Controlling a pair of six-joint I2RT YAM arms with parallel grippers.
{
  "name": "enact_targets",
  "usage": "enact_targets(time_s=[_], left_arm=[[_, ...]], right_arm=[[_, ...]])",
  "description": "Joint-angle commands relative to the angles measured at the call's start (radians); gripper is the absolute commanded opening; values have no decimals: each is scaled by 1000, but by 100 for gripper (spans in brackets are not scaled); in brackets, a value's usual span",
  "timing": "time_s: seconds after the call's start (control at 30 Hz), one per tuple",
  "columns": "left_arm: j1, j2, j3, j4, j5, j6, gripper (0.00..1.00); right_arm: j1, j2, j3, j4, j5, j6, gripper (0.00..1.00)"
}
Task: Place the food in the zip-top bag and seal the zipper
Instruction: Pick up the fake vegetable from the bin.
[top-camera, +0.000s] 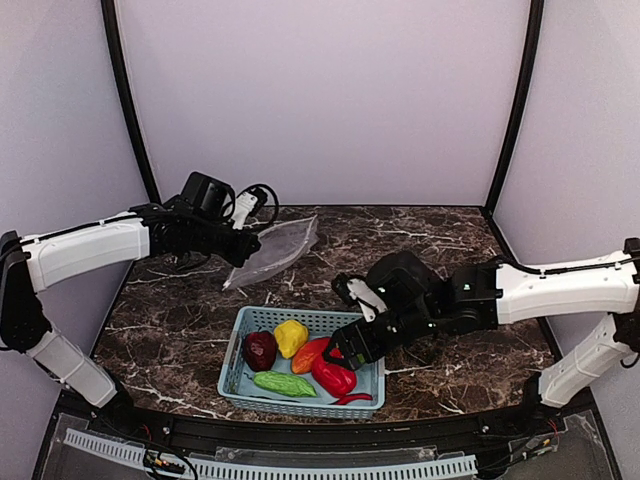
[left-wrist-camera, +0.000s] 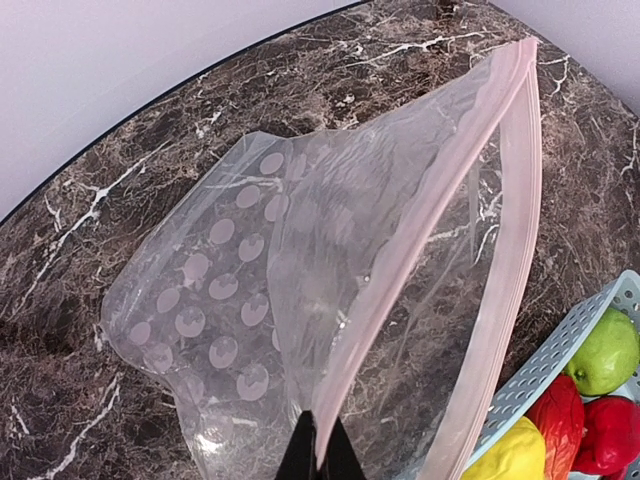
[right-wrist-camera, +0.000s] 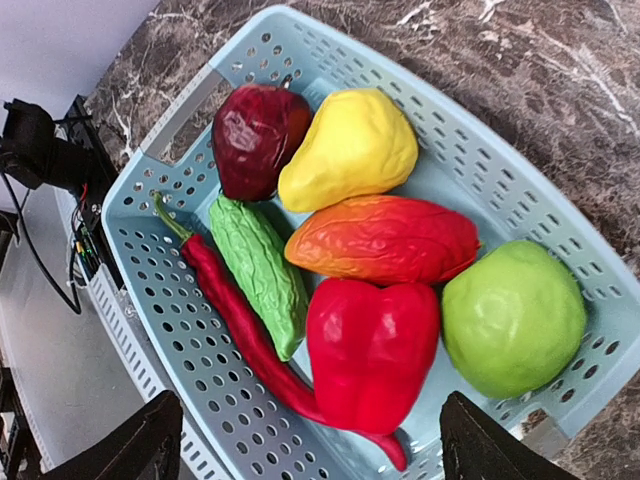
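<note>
The clear dotted zip-top bag (top-camera: 275, 248) hangs tilted off the table at back left, its mouth open. My left gripper (left-wrist-camera: 318, 462) is shut on the upper pinkish zipper strip (left-wrist-camera: 420, 215) of the bag (left-wrist-camera: 250, 300). The food lies in the light blue basket (right-wrist-camera: 480, 180): dark red pepper (right-wrist-camera: 258, 135), yellow pepper (right-wrist-camera: 350, 150), orange pepper (right-wrist-camera: 385, 238), red pepper (right-wrist-camera: 372, 345), lime-green pepper (right-wrist-camera: 513, 315), bumpy cucumber (right-wrist-camera: 258, 265), thin chilli (right-wrist-camera: 235, 320). My right gripper (right-wrist-camera: 312, 445) is open wide above the red pepper, holding nothing. The slider tab is not visible.
The basket (top-camera: 243, 375) stands near the table's front edge, between the arms. The dark marble table (top-camera: 430, 240) is enclosed by pale walls with black corner posts. Cables hang by the left wrist (top-camera: 262, 195).
</note>
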Motion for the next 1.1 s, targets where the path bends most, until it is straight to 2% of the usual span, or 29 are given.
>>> enact_targets(time_s=[0.0,0.2,0.47,1.07], left_arm=[[4,-43,-17,13,-4,21,1],[5,-29,-15,9,-5,18,1],[4,-24,-10,5,14,6,1],[4,-48,-9,0,6,12,1]], right_arm=[[78,80,72,-50,94,70,87],[98,179,105,-103,196,107,89],[96,252,111,-138,222,163,89],[92,357,154,-136,255,174,74]])
